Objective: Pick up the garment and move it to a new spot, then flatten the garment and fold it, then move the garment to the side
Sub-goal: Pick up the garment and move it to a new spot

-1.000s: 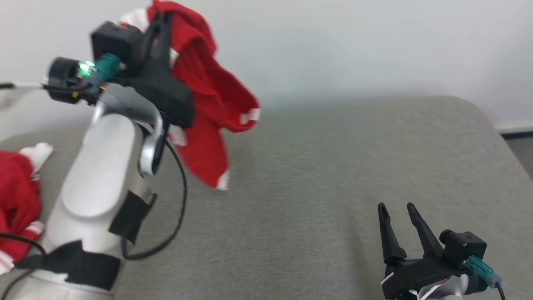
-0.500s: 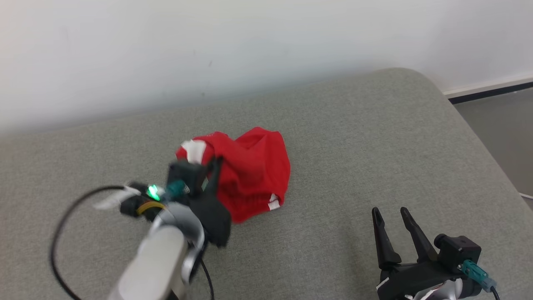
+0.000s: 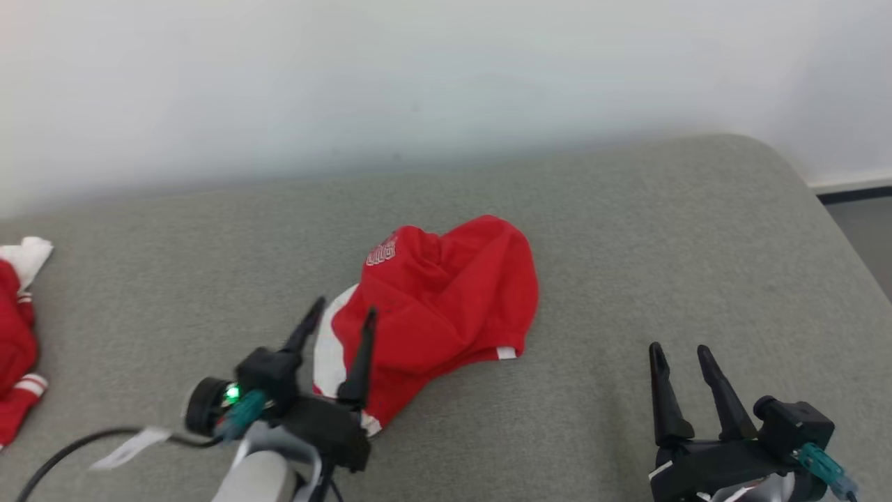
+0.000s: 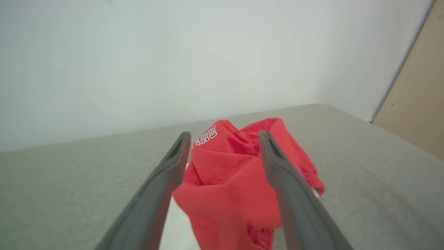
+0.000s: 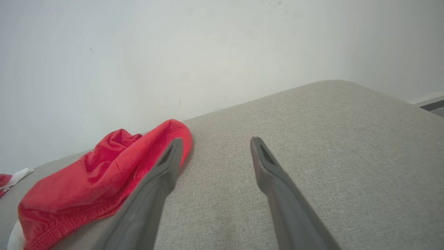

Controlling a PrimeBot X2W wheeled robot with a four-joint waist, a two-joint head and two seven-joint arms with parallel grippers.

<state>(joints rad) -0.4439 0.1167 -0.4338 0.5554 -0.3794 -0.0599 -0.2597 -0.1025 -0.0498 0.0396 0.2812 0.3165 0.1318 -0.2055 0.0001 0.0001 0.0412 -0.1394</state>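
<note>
Folds are seen all over the red garment [image 3: 446, 300] [image 4: 232, 180] [image 5: 97, 184], which is heaped near the middle of the grey fabric-covered bench [image 3: 627, 230]. White trim is shown along its near left side, and white lettering [image 3: 381, 252] is printed on its far left part. The left gripper [image 3: 345, 307] [image 4: 224, 135] is held at the heap's near left edge, fingers spread wide, nothing clamped. The right gripper [image 3: 679, 348] [image 5: 215, 139] is parted and empty over the bare near right area. A second red and white cloth [image 3: 17, 348] is found at the bench's left edge.
</note>
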